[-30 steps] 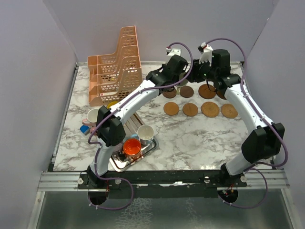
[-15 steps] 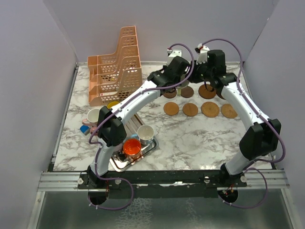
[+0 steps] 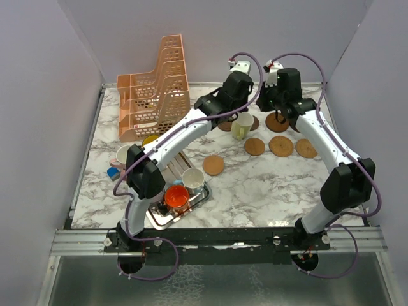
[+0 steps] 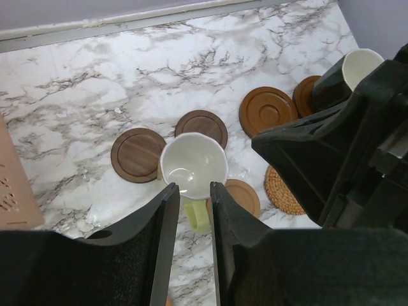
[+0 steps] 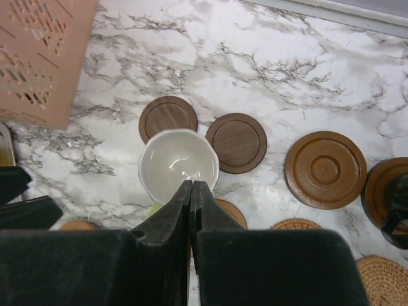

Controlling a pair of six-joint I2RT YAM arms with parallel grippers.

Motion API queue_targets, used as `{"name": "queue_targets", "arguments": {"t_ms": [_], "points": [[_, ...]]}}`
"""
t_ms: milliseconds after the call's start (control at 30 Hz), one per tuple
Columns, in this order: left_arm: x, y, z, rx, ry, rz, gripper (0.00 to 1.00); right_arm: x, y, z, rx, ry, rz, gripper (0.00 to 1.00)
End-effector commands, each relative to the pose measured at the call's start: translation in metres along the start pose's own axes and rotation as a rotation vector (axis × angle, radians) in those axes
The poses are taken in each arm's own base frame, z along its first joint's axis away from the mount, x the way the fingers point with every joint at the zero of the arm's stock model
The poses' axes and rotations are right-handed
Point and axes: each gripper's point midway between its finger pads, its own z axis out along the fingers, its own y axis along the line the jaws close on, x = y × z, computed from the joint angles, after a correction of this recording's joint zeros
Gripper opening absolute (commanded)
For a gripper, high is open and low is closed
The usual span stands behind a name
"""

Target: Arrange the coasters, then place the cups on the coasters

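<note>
Cups sit in the silver tray (image 3: 162, 220) at the near left of the marble surface (image 3: 268, 185), among them an orange cup (image 3: 176, 196) and a white cup (image 3: 194, 178), both upright with mouths up. Behind the tray a pale cup (image 3: 124, 154) stands on the surface, and a peach rack (image 3: 156, 95) of stacked trays rises at the back left. A cream cup (image 3: 241, 126) stands upright among the coasters (image 3: 254, 146) at the back right. One tan coaster (image 3: 213, 165) lies apart from them, nearer the tray.

From the left wrist, the cream cup is seen from above, its pale inside showing down to a glossy bottom and its yellow-green handle pointing toward the camera. The left tool (image 4: 193, 188) hangs over the near rim with its jaws narrowly parted, and the handle shows in the gap. Whether a finger touches the cup cannot be told. Two dark coasters lie just behind the cup and a tan one just beside it. Its base is hidden, so what it stands on cannot be told. At the right a dark cup (image 4: 344, 76) with a white inside sits on a dark coaster, partly behind the other arm.

From the right wrist, the right tool (image 5: 192, 185) has its jaws pressed together and grips nothing. Its tips line up with the cream cup's near rim.
</note>
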Motion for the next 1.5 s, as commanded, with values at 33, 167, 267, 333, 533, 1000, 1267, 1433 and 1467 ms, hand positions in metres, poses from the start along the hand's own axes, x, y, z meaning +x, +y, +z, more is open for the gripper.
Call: {"name": "queue_targets", "arguments": {"t_ms": [33,167,267,333,533,1000,1267,1433,1467], "points": [[-0.028,-0.010,-0.032,0.101,-0.079,0.046,0.30,-0.002,-0.014,-0.013,0.064,-0.044,-0.030,0.01],[-0.017,0.010,-0.031,0.053,-0.083,0.092,0.32,0.010,-0.013,-0.011,0.034,-0.035,-0.052,0.01],[-0.009,0.030,-0.026,0.016,-0.070,0.140,0.32,0.016,-0.006,-0.001,-0.021,-0.017,-0.069,0.05],[-0.002,0.042,-0.022,0.010,-0.056,0.157,0.32,0.019,-0.001,0.010,-0.058,0.009,-0.058,0.16],[0.012,0.068,-0.023,0.150,-0.009,0.129,0.46,0.045,0.004,0.045,-0.096,0.117,-0.053,0.33],[0.044,0.087,-0.021,0.284,0.048,0.181,0.61,0.084,0.000,0.082,-0.083,0.263,-0.045,0.39],[0.064,0.086,-0.019,0.332,0.070,0.269,0.77,0.089,0.000,0.097,-0.076,0.302,-0.032,0.32],[0.075,0.089,-0.018,0.338,0.081,0.308,0.84,0.092,0.004,0.102,-0.079,0.319,-0.031,0.24],[0.077,0.090,-0.018,0.340,0.082,0.317,0.86,0.091,0.003,0.103,-0.077,0.320,-0.032,0.23]]}}
